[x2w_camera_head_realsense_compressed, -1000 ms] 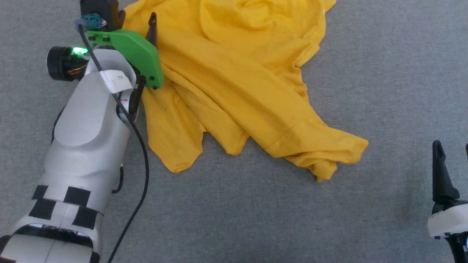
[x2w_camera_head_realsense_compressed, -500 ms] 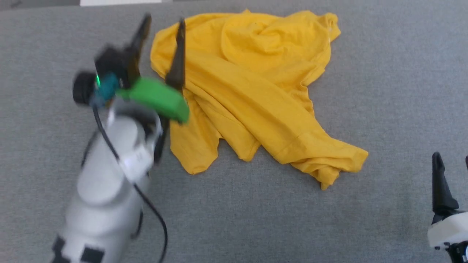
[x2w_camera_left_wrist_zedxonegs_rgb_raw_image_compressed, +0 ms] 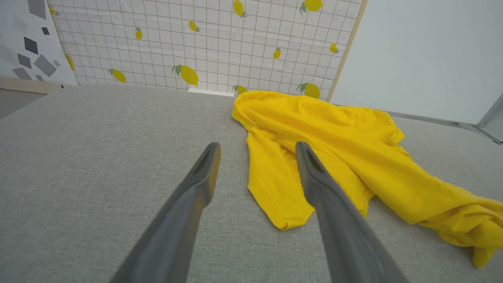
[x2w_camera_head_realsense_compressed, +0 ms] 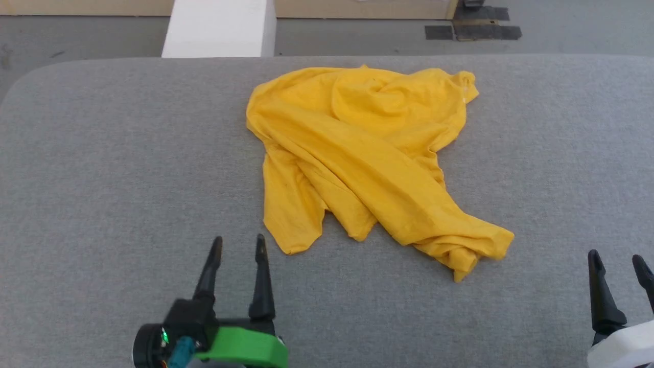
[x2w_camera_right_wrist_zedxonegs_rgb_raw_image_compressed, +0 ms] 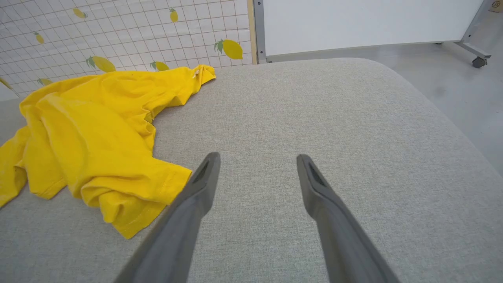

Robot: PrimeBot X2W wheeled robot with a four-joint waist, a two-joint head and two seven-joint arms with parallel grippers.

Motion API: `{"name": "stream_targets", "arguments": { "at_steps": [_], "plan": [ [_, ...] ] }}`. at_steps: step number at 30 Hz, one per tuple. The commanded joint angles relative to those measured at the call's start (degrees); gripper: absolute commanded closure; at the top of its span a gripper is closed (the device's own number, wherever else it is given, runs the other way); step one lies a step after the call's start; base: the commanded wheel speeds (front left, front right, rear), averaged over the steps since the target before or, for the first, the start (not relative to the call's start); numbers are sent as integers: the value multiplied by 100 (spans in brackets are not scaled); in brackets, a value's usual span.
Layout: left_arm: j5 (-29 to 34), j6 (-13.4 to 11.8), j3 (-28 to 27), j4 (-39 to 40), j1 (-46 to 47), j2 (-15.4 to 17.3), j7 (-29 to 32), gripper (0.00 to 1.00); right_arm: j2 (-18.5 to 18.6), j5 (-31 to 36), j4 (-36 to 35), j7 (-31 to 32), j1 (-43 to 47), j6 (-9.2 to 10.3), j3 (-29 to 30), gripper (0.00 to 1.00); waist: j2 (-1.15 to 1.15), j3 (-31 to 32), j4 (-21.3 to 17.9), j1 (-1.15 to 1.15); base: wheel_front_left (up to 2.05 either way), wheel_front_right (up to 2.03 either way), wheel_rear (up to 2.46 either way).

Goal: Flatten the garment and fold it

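Currently garment (x2w_camera_head_realsense_compressed: 368, 153) crumpled at middle of counter (x2w_camera_head_realsense_compressed: 102, 153), plain side up, not yet flat. Left fingers (x2w_camera_head_realsense_compressed: 261, 278) spread, empty, near closest cloth tip; right fingers (x2w_camera_head_realsense_compressed: 600, 291) spread, empty, well apart. Likely poised for corner grabs.

You see the garment (x2w_camera_head_realsense_compressed: 368, 153) as soft, matt knitted cloth, creased all over. Your worktop (x2w_camera_head_realsense_compressed: 102, 153) wears grey woven fabric, matt and slightly coarse. The left pincer (x2w_camera_head_realsense_compressed: 238, 238) and right pincer (x2w_camera_head_realsense_compressed: 614, 254) look like dark, smooth, matt plastic; the green bracket (x2w_camera_head_realsense_compressed: 245, 348) behind the left one is smooth plastic with a faint sheen.
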State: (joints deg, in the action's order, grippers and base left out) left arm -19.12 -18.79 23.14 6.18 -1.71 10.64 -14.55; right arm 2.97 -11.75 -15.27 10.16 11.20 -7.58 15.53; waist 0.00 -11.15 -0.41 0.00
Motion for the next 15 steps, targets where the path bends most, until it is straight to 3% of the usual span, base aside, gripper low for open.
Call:
{"name": "stream_targets", "arguments": {
  "at_steps": [1, 4, 9, 15],
  "plan": [
    [112, -12, 25, 84, -72, -2, -39, 0, -8, 3, -25, 51, 6, 9, -23, 0, 0, 60, 161, 0, 0, 0, 0],
    [295, 6, 45, 124, -95, 74, -42, 0, 9, 47, -70, 265, -244, 9, -149, 0, 0, 13, 258, 0, 0, 0, 0],
    [443, 46, 4, 184, 39, 56, -43, 0, 511, -114, 52, 924, -1242, 9, -543, 0, 0, -154, 403, 0, 0, 0, 0],
    [517, 144, 48, 129, 174, -143, -44, 0, 1141, -463, 947, 1948, -2991, 9, -1248, 0, 0, -490, 685, 0, 0, 0, 0]
  ]
}}
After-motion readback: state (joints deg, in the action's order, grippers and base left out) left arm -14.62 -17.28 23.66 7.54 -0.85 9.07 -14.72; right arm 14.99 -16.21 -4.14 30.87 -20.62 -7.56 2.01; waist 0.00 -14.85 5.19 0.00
